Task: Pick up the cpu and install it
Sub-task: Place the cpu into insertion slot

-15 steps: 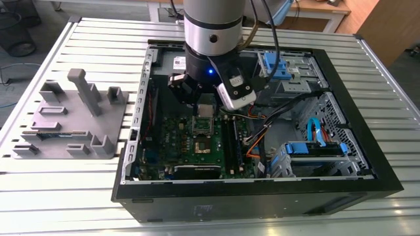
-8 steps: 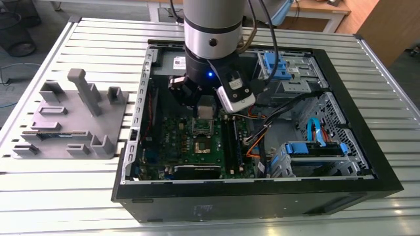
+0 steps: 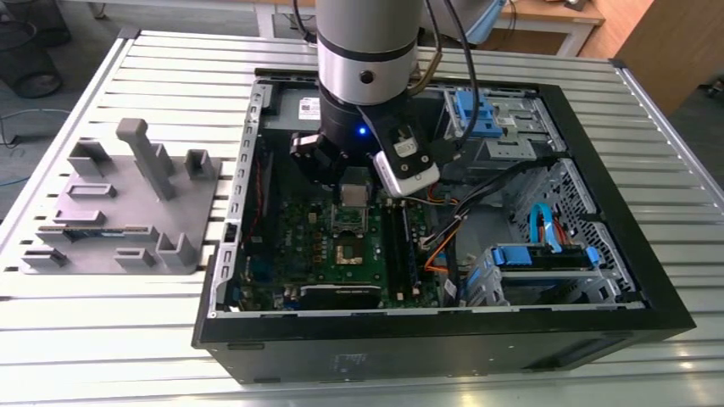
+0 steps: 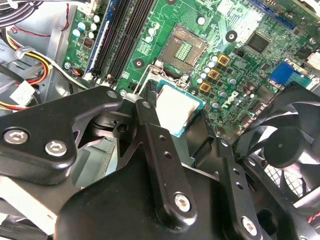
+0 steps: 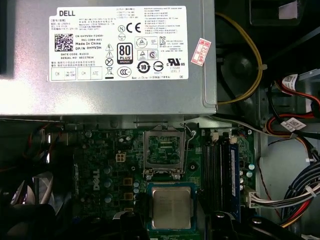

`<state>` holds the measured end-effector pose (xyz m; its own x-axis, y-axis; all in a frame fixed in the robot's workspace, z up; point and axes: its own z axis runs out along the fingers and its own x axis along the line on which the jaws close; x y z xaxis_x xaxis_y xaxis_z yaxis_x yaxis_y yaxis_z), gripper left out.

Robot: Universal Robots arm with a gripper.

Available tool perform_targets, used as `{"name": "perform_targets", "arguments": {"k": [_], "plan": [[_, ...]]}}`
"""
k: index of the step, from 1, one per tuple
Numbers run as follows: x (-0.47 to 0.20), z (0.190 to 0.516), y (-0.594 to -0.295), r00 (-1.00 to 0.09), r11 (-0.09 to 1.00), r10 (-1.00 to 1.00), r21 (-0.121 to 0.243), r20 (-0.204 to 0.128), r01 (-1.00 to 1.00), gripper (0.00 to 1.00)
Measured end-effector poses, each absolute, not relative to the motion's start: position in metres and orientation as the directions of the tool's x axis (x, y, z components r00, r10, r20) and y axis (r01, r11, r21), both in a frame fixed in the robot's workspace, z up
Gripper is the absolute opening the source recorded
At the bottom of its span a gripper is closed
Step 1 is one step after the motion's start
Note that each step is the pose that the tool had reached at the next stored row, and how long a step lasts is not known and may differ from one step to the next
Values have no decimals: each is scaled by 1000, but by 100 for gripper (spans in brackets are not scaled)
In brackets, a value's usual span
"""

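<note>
The cpu (image 4: 175,106) is a small square chip with a shiny silver top and a teal edge. My gripper (image 4: 178,120) is shut on it, one black finger (image 4: 148,112) on each side. In the exterior view the cpu (image 3: 354,196) hangs under the gripper (image 3: 354,192), just above the green motherboard (image 3: 305,246) inside the open computer case. In the first wrist view the cpu (image 5: 171,207) sits beside the open metal socket frame (image 5: 162,150), offset from it, with the gripper (image 5: 170,221) around it.
A grey block-studded tray (image 3: 125,203) lies at the exterior view's left of the case (image 3: 226,254). A power supply (image 5: 125,50), memory slots (image 4: 120,35), a black fan (image 4: 290,145), cable bundles (image 5: 295,125) and blue drive bays (image 3: 543,254) crowd the board.
</note>
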<state>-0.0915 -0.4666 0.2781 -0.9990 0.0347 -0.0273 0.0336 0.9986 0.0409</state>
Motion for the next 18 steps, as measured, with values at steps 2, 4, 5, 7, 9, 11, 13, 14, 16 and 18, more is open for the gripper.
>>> {"name": "perform_targets", "arguments": {"k": [2,4,5,7,9,11,13,14,16,18], "plan": [[-91,277,-467,-999,999,35,41,-28,34,47],[-91,277,-467,-999,999,35,41,-27,34,47],[-91,276,-467,-999,999,35,41,-27,34,47],[-92,274,-467,-999,999,35,41,-27,34,47],[-92,273,-467,-999,999,35,41,-27,34,47],[-91,270,-468,-999,999,35,41,-27,34,47],[-92,267,-468,-999,999,35,41,-27,34,47],[-92,266,-468,-999,999,35,41,-27,34,47],[-91,263,-469,-999,999,35,41,-27,34,47],[-92,261,-470,-999,999,35,41,-27,33,47]]}}
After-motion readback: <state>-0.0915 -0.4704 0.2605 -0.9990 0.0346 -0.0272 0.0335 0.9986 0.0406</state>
